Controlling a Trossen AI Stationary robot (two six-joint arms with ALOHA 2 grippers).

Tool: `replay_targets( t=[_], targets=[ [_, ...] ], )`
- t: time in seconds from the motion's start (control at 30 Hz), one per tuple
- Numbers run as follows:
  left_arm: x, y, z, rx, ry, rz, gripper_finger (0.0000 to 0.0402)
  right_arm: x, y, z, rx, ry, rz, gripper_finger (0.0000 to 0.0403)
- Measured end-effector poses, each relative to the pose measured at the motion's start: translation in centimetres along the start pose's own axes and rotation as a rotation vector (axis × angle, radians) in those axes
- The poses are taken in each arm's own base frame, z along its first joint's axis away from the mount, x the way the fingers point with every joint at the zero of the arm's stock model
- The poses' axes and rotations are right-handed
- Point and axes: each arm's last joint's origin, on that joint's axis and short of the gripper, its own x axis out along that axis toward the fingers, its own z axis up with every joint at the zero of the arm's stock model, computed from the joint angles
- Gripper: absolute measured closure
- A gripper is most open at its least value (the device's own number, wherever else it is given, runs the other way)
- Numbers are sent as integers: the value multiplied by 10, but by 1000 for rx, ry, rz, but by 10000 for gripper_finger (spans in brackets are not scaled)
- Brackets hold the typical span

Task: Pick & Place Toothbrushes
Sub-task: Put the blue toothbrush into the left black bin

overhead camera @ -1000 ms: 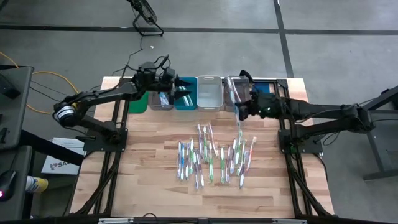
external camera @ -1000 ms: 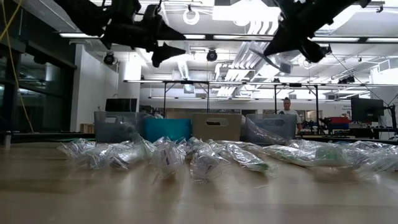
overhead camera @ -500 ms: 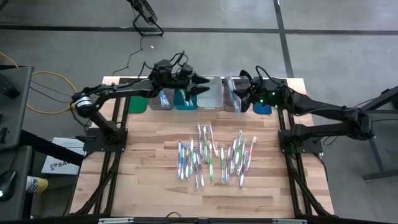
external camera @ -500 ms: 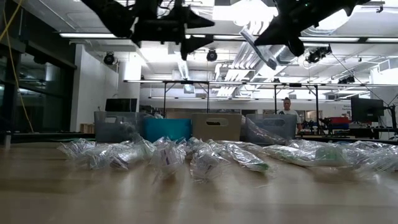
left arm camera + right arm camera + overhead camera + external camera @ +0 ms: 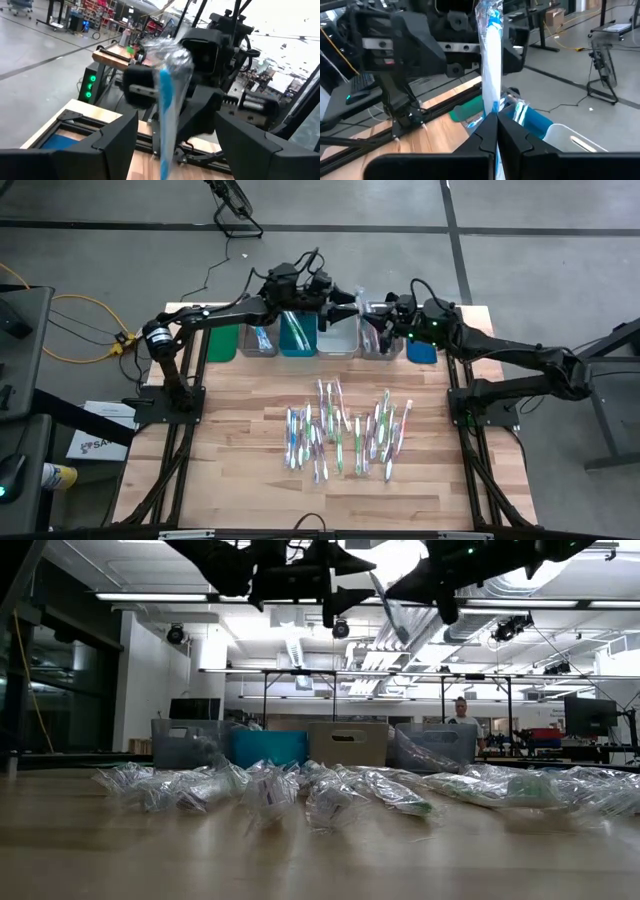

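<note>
My right gripper (image 5: pixel 496 117) is shut on one blue toothbrush in a clear wrapper (image 5: pixel 489 55), held in the air above the row of bins (image 5: pixel 338 330) at the table's far edge. My left gripper (image 5: pixel 175 125) is open and faces it. Its fingers stand on either side of that toothbrush (image 5: pixel 167 100) without touching it. In the low view the two grippers meet high up, the left (image 5: pixel 340 585) beside the right (image 5: pixel 430 585), with the toothbrush (image 5: pixel 388 608) slanting between them. The other wrapped toothbrushes (image 5: pixel 340 430) lie in a loose pile on the table's middle. My right gripper pinches the wrapped toothbrush between its two fingers at one end (image 5: pixel 492 102). The rest of the stick runs on past the fingertips toward my left gripper. The toothbrush is lifted clear of the table and bins and sits slanted.
Green (image 5: pixel 225 340), grey (image 5: pixel 260 340), teal (image 5: pixel 298 338), pale (image 5: pixel 338 330), clear (image 5: pixel 375 340) and blue (image 5: pixel 422 352) bins line the far edge, some holding toothbrushes. Bare wood lies left, right and near of the pile. A person (image 5: pixel 461 712) stands far off in the room.
My left gripper has swung along the row of bins toward the table's right and come up to my right gripper. My right gripper has carried the toothbrush toward the far edge and a little left, over the bins. The pile has stayed still.
</note>
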Motion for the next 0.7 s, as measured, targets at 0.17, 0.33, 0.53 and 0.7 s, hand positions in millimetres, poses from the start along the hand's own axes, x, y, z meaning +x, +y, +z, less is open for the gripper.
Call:
replay_targets(
  t=[0.17,0.33,0.53,0.7],
  targets=[
    [1,-1,-1,-2,9,7,144,12,-1,-5,9,1,26,400],
    [1,0,-3,-14,28,19,164,15,-2,-8,23,13,18,400],
    [1,2,-6,-29,54,36,276,14,-2,-7,23,8,18,400],
    [1,3,-7,-16,66,47,382,14,-2,-7,24,11,18,400]
  ],
)
